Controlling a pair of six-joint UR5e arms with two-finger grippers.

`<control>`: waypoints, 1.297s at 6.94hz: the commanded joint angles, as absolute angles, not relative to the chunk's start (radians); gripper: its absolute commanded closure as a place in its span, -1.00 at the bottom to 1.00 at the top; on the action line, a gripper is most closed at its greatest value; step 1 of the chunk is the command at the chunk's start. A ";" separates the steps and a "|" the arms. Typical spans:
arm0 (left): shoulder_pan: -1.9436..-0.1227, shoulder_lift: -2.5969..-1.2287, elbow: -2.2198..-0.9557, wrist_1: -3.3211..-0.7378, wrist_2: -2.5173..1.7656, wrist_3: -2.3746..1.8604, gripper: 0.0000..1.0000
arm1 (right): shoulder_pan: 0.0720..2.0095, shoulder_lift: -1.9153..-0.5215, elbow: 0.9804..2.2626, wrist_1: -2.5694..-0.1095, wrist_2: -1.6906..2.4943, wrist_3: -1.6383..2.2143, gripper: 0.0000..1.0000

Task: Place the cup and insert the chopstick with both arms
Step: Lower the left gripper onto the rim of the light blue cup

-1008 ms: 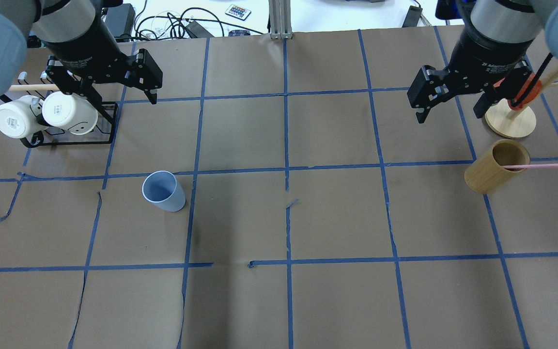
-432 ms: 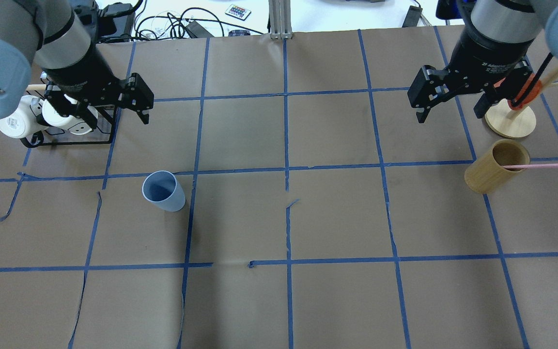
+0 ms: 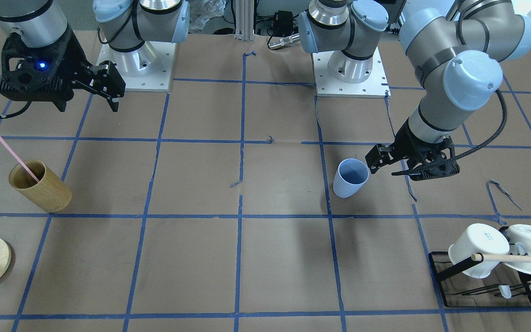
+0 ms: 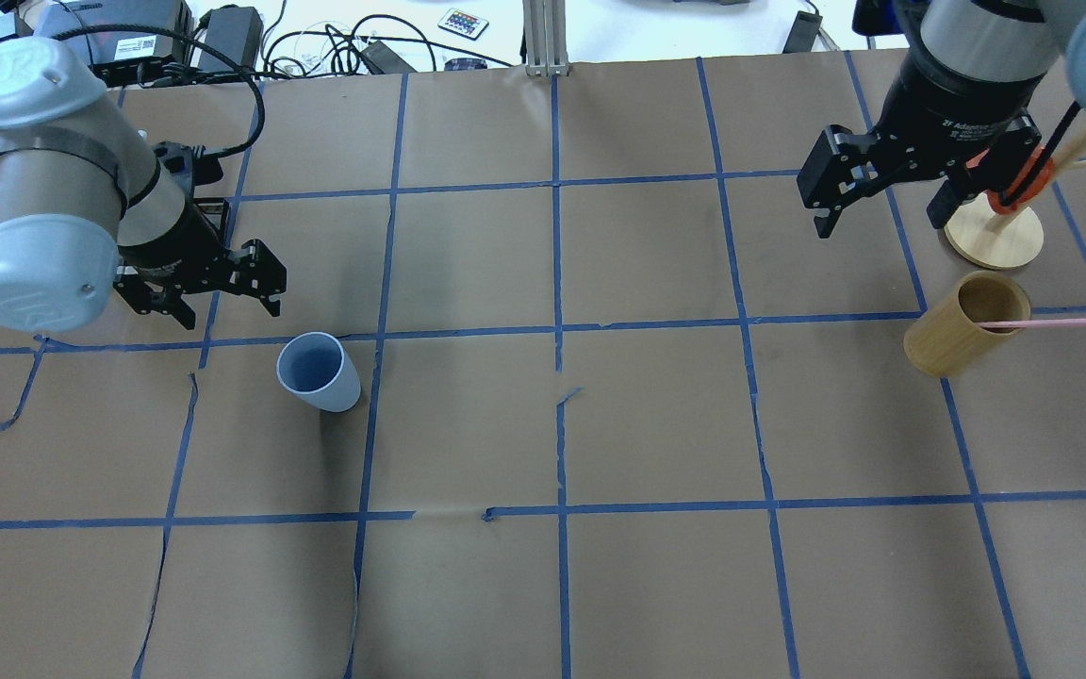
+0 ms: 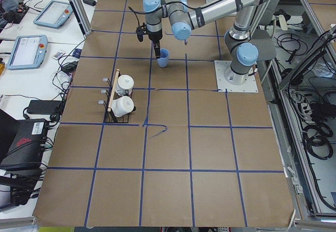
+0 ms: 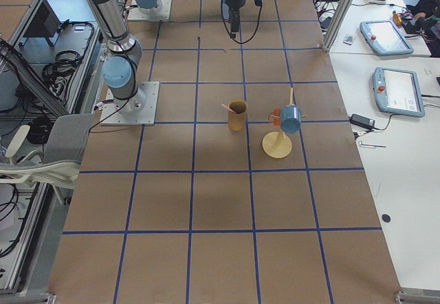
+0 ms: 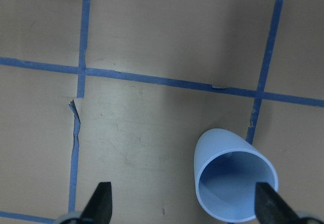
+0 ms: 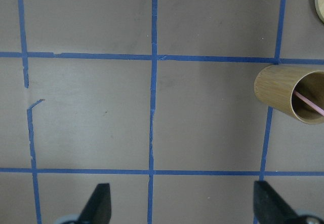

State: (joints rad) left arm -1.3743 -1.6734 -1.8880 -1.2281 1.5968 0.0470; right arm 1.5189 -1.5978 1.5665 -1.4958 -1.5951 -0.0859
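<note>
The grasp of the blue cup (image 4: 319, 372) — upright on the desk (image 4: 656, 415) — is judged in hand: the left tool (image 4: 227, 304), spread apart, is poised just beside it and must next be lowered around it, while the right tool (image 4: 878, 219), also apart, is held near the chopstick (image 4: 1052, 322) in its holder (image 4: 948, 338).

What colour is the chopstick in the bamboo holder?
The chopstick is pink, clearest in the exterior front-facing view.
</note>
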 commanded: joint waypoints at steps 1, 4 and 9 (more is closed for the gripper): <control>-1.376 -1.703 -1.921 -1.206 1.592 0.040 -1.00 | 1.519 -1.598 1.568 -1.496 -1.595 -0.087 -1.00; -1.377 -1.720 -2.002 -1.136 1.549 0.046 -1.00 | 1.510 -1.591 1.568 -1.493 -1.595 -0.095 -1.00; -1.440 -1.743 -1.993 -1.121 1.496 0.022 1.00 | 1.487 -1.572 1.581 -1.444 -1.698 -0.158 -1.00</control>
